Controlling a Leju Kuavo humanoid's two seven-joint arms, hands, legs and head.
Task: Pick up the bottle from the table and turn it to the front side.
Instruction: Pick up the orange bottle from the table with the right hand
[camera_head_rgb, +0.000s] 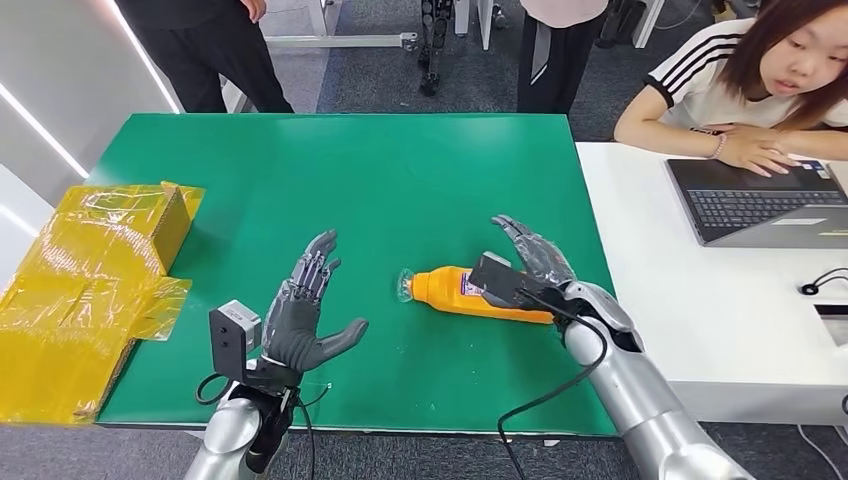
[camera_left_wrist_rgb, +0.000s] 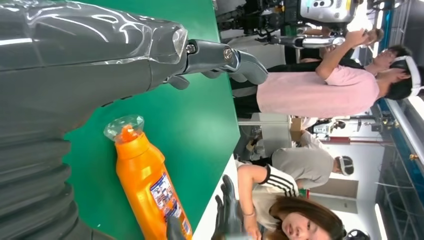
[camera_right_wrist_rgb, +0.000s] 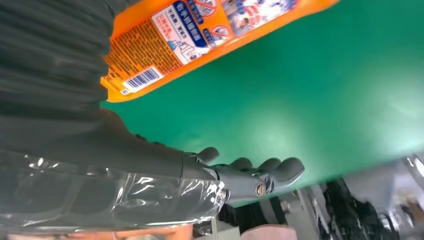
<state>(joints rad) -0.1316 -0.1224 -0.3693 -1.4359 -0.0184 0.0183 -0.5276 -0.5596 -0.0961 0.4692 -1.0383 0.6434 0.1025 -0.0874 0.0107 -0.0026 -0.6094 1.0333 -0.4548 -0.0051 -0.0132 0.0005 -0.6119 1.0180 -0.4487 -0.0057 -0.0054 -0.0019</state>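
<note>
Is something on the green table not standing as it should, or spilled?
Yes: the orange bottle lies on its side on the green table, cap toward the left hand; its barcode label faces up. No spill shows.

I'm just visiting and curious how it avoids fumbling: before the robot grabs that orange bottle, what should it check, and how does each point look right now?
1. Bottle lying flat on the green table, nothing around it: ok.
2. Right hand with fingers spread, holding nothing, at the bottle's base end: ok.
3. Left hand with fingers apart, empty, clear of the bottle's cap end: ok.
4. Right hand touching the bottle: cannot tell.
5. Label side facing up: not ok, the barcode panel shows.
6. Person's hands at the laptop, off the green table: ok.
</note>
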